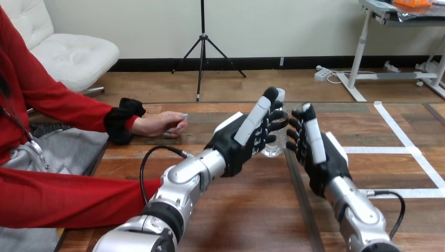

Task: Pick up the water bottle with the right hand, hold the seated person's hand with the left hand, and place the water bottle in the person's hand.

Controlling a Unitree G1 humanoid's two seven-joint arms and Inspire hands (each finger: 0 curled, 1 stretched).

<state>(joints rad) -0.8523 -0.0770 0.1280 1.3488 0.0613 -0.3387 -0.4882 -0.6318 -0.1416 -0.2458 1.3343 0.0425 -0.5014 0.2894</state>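
Observation:
A clear water bottle (275, 146) stands on the wooden table (246, 210) near its middle, largely hidden behind my left hand. My left hand (242, 140) is raised just left of and in front of the bottle, its fingers relaxed and lightly bent across it. Just right of the bottle is my right hand (318, 152), thumb up and fingers loosely bent toward the bottle's side; their tips are at its edge and not wrapped round it. The person's hand (160, 125) rests on the table at the left, apart from both my hands and holding nothing.
The person's other arm in a red sleeve (68, 197) lies along the table's near left edge, beside my left forearm. White tape lines (399, 149) mark the table's right part. A dark seam (299, 199) runs down the table between my arms.

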